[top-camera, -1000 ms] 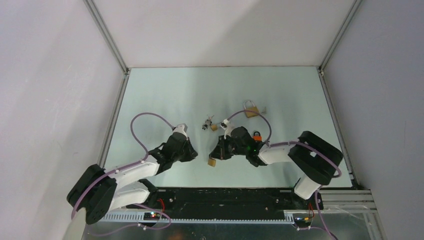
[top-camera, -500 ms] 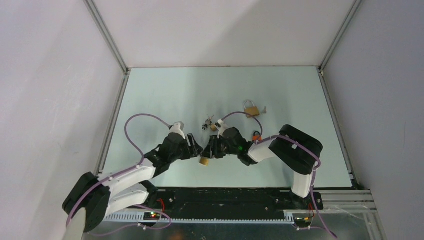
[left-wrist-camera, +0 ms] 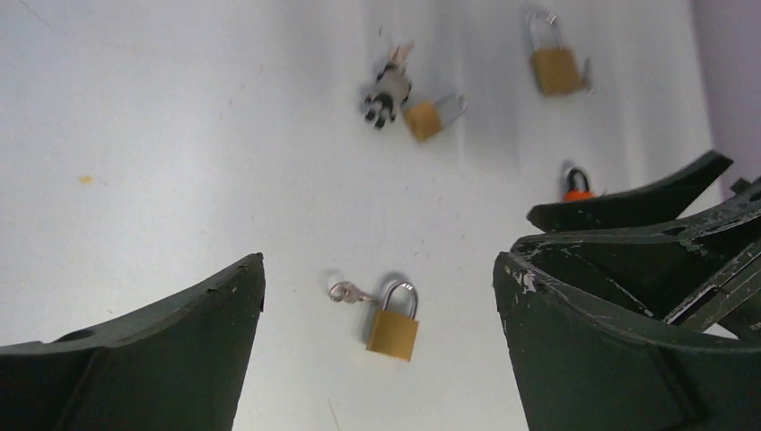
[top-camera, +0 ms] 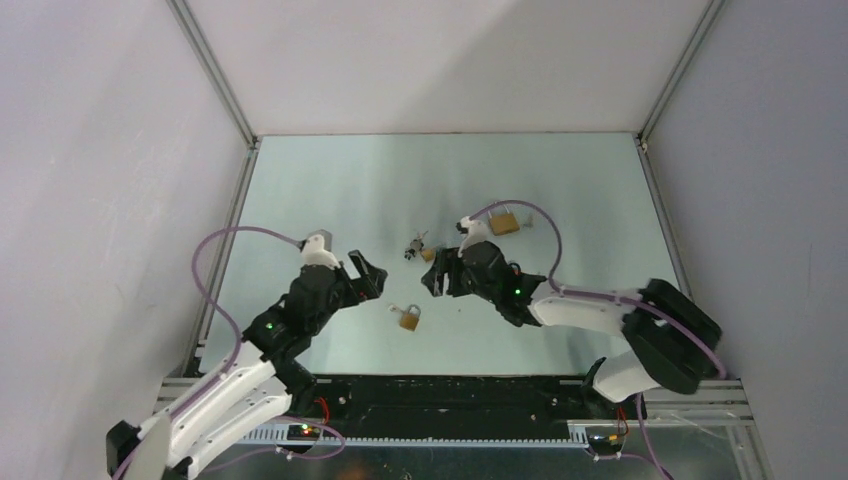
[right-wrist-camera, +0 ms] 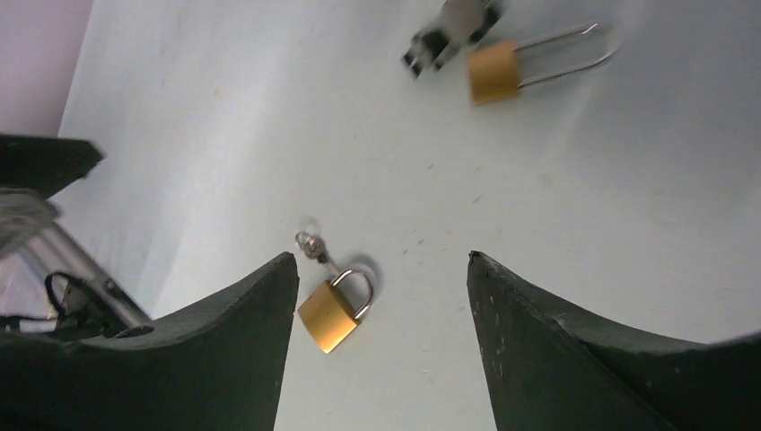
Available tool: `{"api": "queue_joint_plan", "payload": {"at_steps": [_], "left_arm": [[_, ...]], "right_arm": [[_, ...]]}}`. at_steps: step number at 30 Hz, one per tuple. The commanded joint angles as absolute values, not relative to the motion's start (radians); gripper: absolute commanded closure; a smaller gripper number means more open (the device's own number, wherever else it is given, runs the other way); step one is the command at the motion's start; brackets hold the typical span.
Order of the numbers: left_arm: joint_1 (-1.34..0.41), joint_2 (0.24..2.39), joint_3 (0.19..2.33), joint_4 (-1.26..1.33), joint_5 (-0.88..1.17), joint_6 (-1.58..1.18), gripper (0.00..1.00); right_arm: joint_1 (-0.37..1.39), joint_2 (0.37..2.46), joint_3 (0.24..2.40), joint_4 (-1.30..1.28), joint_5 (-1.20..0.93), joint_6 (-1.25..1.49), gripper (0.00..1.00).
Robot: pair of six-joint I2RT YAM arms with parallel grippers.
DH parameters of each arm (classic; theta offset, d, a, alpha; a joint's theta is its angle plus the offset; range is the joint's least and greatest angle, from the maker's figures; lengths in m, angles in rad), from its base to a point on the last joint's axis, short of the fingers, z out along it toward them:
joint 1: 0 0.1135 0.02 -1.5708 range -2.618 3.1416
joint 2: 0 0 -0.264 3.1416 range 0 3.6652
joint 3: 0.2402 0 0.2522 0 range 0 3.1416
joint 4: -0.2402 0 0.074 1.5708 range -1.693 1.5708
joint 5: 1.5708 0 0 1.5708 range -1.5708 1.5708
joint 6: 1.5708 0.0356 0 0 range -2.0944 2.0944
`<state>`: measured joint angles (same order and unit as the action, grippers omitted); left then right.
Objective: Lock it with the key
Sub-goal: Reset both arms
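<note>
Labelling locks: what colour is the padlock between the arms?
Padlock: brass gold; clearest in left wrist view.

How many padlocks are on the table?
4: a brass padlock nearest the front, a small padlock by the key bunch, a larger padlock farthest back, and an orange padlock beside the right arm. The arms might hide more.

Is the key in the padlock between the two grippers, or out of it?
Out. The key lies on the table beside the shackle of the padlock, not in its body.
</note>
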<state>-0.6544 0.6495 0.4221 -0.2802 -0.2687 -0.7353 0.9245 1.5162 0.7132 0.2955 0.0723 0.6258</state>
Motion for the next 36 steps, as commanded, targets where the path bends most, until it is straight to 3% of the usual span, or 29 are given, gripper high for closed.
{"api": "queue_joint_plan", "payload": {"at_steps": [1,5,6,8,19,26,36], "left_arm": [[-0.654,0.541,0.543,-0.427,-0.408,-0.69,0.01],[-0.655,0.467,0.635,-0.529,-0.455,-0.645,0.0],[-0.655,0.457,0.651,-0.56,-0.47,-0.637,0.0],[-0.654,0.425,0.693,-0.594,-0.484,-0.61,0.0],[-0.654,0.296,0.819,-0.669,-0.549,-0.512,0.0],[-0.654,0.224,0.829,-0.687,-0.534,-0.482,0.0],[-0.655,0.208,0.814,-0.689,-0.498,-0.449,0.0]], "right_arm": [[0.902,1.318,0.737,0.078,0.331,0.529,0.26],[0.862,1.104,0.725,-0.086,0.457,0.486,0.2],[0.842,1.027,0.725,-0.143,0.5,0.486,0.07],[0.804,0.904,0.725,-0.217,0.542,0.486,0.01],[0.716,0.376,0.81,-0.539,0.727,0.436,0.0],[0.717,0.252,0.89,-0.618,0.843,0.424,0.01],[0.717,0.221,0.891,-0.641,0.832,0.483,0.01]]}}
